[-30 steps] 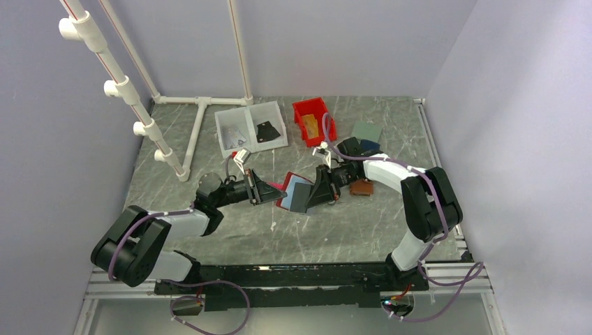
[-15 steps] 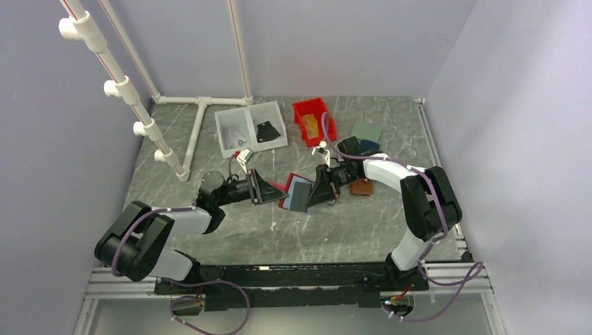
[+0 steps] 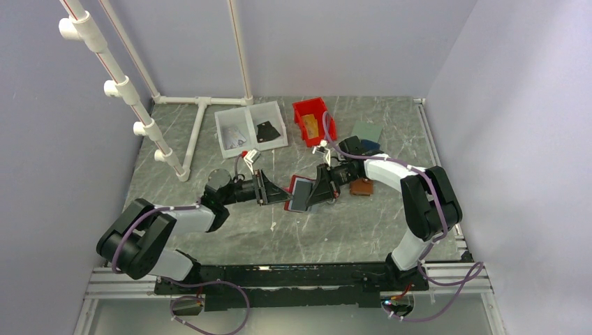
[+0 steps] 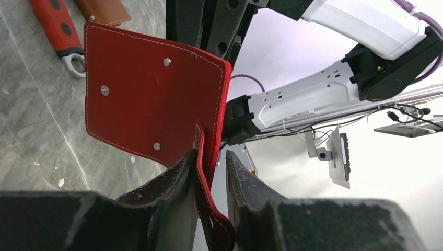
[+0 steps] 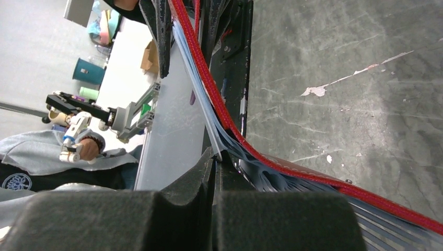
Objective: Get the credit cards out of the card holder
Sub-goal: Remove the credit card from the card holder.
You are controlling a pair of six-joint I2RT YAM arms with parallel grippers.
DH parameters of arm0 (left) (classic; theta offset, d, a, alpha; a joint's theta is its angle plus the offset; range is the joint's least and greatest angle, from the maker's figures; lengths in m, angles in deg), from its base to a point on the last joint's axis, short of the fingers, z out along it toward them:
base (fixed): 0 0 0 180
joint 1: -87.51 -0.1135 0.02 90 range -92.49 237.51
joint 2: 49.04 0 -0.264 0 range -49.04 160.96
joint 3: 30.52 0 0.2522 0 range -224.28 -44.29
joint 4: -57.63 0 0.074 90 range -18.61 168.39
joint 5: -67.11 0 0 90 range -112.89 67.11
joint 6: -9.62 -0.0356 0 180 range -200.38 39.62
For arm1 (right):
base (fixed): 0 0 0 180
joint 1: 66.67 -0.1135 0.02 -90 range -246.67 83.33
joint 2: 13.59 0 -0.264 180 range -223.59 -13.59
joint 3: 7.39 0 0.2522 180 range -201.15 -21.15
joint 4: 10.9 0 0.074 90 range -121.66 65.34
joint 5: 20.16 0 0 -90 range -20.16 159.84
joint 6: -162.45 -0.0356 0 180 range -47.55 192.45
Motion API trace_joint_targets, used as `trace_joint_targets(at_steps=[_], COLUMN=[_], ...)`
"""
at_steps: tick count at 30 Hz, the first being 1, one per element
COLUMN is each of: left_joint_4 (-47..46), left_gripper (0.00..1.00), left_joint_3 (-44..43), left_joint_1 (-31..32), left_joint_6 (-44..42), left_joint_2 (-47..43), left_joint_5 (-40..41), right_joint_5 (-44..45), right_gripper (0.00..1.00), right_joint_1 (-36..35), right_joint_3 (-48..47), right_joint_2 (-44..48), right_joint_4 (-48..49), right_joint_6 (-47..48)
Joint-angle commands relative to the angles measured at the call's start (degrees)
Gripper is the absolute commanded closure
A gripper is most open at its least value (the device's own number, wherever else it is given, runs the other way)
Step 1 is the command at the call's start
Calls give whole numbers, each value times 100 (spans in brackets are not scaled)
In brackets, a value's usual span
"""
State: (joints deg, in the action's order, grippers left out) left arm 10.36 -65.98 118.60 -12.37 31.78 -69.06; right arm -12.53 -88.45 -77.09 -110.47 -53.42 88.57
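The red leather-like bi-fold card holder (image 4: 146, 94) is being opened: pinched by the right gripper (image 5: 214, 159), its strap (image 4: 206, 201) straddled by the spread left gripper (image 4: 210, 157). Next, the cards must be exposed.

Card holder (image 3: 300, 195) pockets faced away or sat edge-on in the wrist views, so their contents were hidden there. Right wrist view: right gripper (image 5: 213, 157) fingers were cut off by the bottom edge. Left wrist view: left gripper (image 4: 210, 157) fingers were cut off at bottom, right gripper mostly hidden behind holder, red-handled tool (image 4: 57, 29) and brown wallet (image 4: 104, 10) cut off at top. Red bin (image 3: 301, 105) and white tray (image 3: 220, 129) contents were too small to tell.
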Motion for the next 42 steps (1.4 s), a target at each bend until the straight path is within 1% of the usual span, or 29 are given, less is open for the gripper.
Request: trace_joint_targets(at_steps=[1, 4, 6, 10, 11, 16, 21, 25, 30, 36, 42], left_joint_4=[55, 136, 205, 40, -47, -301, 105, 289, 28, -380, -274], left_gripper=[69, 73, 78, 99, 100, 100, 100, 100, 100, 100, 100], left_joint_3=[-271, -304, -330, -324, -310, -225, -251, -276, -269, -300, -336], left_joint_1=[123, 125, 133, 134, 133, 125, 125, 122, 126, 147, 160], left_joint_6=[-220, -258, -270, -231, -191, -122, -337, -420, -296, -88, -132], left_joint_2=[-26, -48, -48, 22, 53, 41, -188, -315, -201, 17, -28], left_joint_5=[53, 65, 58, -6, -28, -13, 21, 15, -46, -128, -129], right_joint_5=[-173, -174, -183, -179, -168, -106, -287, -418, -592, -596, -676], right_gripper=[100, 100, 100, 100, 100, 100, 100, 90, 79, 73, 72], right_joint_1=[9, 13, 8, 7, 7, 7, 25, 54, 129, 148, 187], right_joint_3=[-4, -4, -4, -12, -22, -143, -132, -103, 66, 128, 244], right_joint_2=[20, 20, 20, 20, 25, 16, 22, 29, 96, 100, 67], right_joint_4=[300, 296, 291, 263, 238, -167, -156, -4, 593, 854, 1348], right_joint_6=[-30, -22, -21, 7, 24, 444, 437, 247, -308, -592, -1145])
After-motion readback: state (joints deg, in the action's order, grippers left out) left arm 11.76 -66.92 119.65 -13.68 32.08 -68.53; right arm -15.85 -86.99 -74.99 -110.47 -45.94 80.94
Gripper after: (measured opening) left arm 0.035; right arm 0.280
